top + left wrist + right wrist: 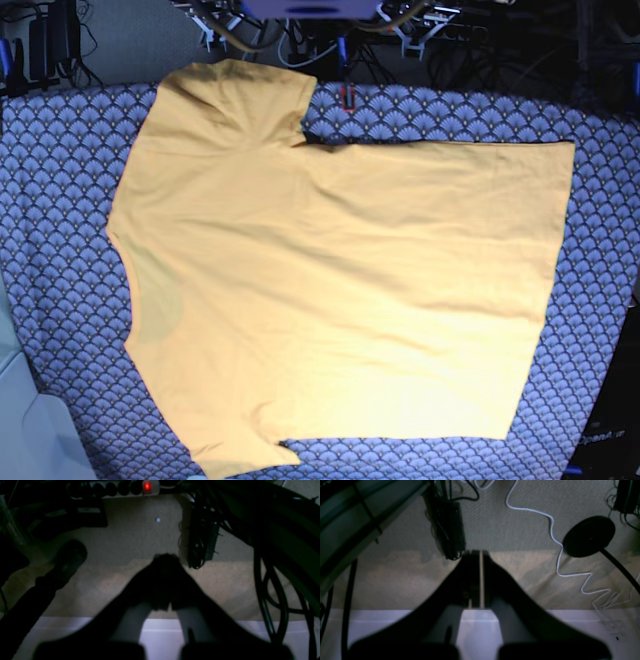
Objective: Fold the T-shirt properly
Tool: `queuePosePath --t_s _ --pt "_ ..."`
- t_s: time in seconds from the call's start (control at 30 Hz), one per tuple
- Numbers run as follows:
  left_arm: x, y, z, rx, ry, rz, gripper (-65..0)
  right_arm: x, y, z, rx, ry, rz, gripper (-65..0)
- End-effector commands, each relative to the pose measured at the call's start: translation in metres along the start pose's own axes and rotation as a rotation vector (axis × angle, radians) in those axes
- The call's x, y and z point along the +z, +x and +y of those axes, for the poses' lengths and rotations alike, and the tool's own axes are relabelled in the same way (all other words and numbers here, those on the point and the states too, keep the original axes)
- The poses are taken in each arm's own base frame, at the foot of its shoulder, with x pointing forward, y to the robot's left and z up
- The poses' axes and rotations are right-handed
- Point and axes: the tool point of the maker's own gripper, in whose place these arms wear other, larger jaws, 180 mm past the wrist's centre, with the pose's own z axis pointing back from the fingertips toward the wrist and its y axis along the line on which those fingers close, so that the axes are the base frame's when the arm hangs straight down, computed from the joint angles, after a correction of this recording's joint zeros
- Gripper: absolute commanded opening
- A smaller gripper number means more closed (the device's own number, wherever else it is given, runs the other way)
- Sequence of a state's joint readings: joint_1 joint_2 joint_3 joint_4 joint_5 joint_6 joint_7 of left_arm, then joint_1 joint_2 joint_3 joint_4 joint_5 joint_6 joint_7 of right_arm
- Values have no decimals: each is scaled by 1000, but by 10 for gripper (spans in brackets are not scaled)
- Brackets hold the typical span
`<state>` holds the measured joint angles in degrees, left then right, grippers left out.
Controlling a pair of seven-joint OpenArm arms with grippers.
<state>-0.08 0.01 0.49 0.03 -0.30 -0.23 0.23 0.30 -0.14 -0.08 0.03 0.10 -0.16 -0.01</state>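
Note:
The yellow-orange T-shirt [340,290] lies spread flat in the base view, collar to the left, one sleeve at the top left, the other at the bottom left, hem to the right. Both grippers show at the top edge of that view. In the left wrist view my left gripper [166,557] is shut on nothing and hangs over a carpeted floor past a white edge. The right wrist view has my right gripper [476,552] shut too, its dark fingers [495,580] pressed almost together with nothing between them. No part of the shirt appears in either wrist view.
A blue-grey scallop-patterned cloth [60,200] covers the table under the shirt. Beyond the white table edge [160,635] are a power strip with a red light [147,486], black cables [272,600], a white cable [552,525] and a round black stand base [588,536].

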Motion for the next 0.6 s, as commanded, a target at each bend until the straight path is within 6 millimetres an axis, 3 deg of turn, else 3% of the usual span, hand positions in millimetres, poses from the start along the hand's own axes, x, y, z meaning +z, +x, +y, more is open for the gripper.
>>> queuePosePath --t_s 0.0,0.37,0.57 --pt "0 0 0 0 1 2 -650 0 -2 2 -4 10 4 -650" --pt "0 -3 5 2 9 7 -650 0 -3 -9 -15 -5 6 -650" --pt "0 -3 0 2 0 6 -650 0 -14 -9 -14 -6 -3 -650"
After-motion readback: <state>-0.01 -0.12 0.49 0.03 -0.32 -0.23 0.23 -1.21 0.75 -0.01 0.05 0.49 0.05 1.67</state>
